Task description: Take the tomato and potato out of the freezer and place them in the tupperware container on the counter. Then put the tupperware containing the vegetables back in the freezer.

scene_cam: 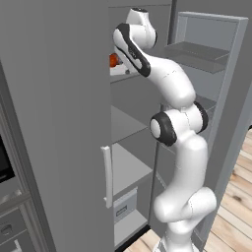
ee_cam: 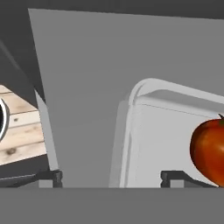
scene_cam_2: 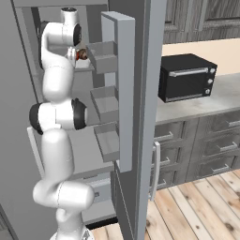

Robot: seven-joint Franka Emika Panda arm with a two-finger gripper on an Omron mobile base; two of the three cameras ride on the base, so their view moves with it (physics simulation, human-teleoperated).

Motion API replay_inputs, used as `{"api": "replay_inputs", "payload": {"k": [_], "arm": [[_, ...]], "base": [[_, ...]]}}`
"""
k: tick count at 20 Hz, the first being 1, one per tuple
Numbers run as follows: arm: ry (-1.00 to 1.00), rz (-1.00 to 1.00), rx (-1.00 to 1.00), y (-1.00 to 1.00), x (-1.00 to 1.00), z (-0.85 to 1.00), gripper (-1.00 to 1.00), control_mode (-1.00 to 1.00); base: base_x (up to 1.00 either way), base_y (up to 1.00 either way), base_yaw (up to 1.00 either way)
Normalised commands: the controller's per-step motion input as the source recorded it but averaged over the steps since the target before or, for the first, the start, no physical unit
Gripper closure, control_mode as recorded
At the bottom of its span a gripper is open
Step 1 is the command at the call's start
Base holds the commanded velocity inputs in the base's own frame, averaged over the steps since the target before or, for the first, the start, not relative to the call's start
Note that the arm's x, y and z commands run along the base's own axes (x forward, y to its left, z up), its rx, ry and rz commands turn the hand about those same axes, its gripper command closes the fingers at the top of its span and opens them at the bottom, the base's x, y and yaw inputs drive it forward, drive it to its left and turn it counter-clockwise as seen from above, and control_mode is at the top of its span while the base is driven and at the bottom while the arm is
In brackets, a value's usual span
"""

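The tomato [ee_cam: 209,151] sits just right of the spread gripper [ee_cam: 111,177].

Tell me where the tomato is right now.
The tomato lies in the whitish tray on an upper freezer shelf, at the hand view's right edge.

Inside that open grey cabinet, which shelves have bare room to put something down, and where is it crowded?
In the freezer, the middle shelf below the arm's elbow lies bare, and so do the door racks. The bottom holds a drawer-like box. It is crowded on the top shelf, where the arm reaches in beside the tomato sitting in the tupperware container.
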Motion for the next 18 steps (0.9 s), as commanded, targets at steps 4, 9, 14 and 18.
{"api": "replay_inputs", "payload": {"k": [4, 9, 14, 18], "arm": [[-0.16, 0.00, 0.00, -0.03, -0.40, 0.05, -1.00, -1.00], [-0.12, -0.01, 0.00, -0.18, -0.91, 0.00, -1.00, -1.00], [-0.19, -0.01, 0.00, -0.20, -1.00, 0.00, -1.00, -1.00], [-0.22, -0.01, 0.00, -0.21, -1.00, 0.00, -1.00, -1.00]], "base": [[0.00, 0.00, 0.00], [0.00, 0.00, 0.00], [0.00, 0.00, 0.00], [0.00, 0.00, 0.00]]}}
